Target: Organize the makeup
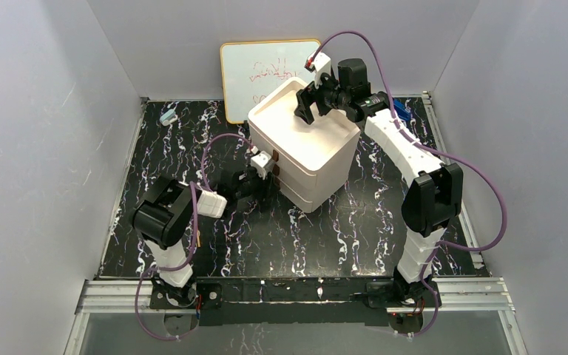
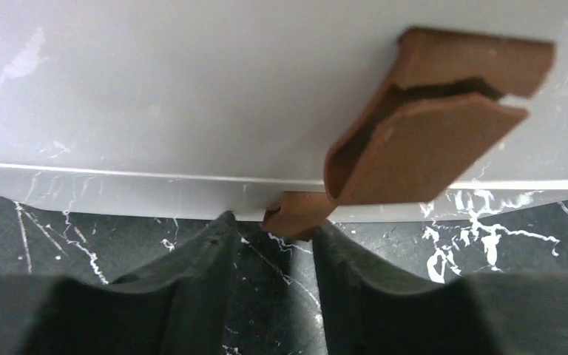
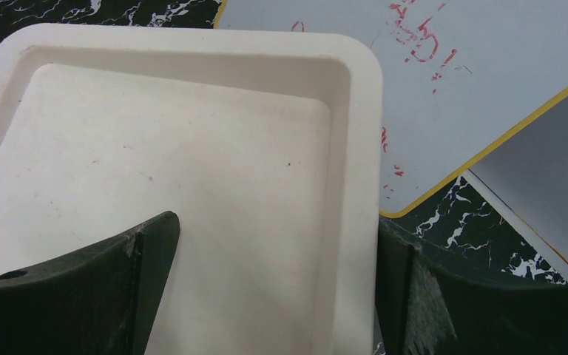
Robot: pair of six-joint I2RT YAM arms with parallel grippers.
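Top external: black desk (image 1: 266,237) with white marble veining. At its centre stands a cream, matte drawer unit (image 1: 303,159), boxy with rounded corners, and its top is a shallow tray (image 1: 270,97). Two brown tab handles (image 1: 268,161) stick out of its left face. A whiteboard (image 1: 259,74) with a yellow frame and red scribbles leans on the back wall. A small pale-blue object (image 1: 168,117) lies at the far left of the desk, and a blue object (image 1: 401,111) sits behind the right arm. The left end effector (image 1: 260,181) sits at the handles. The right end effector (image 1: 305,111) hangs over the tray. No makeup can be made out.

Left wrist: smooth pale drawer front (image 2: 155,96). The upper handle is a folded, leather-like brown loop (image 2: 429,133). The lower brown tab (image 2: 296,214) lies right at the dark fingertips (image 2: 218,237), which are a narrow gap apart. Whether they actually pinch the tab cannot be told.

Right wrist: tray floor bare, faintly scuffed, with a rounded raised rim. The dark fingers (image 3: 103,288) are spread wide and released, straddling the tray's right rim and holding nothing.
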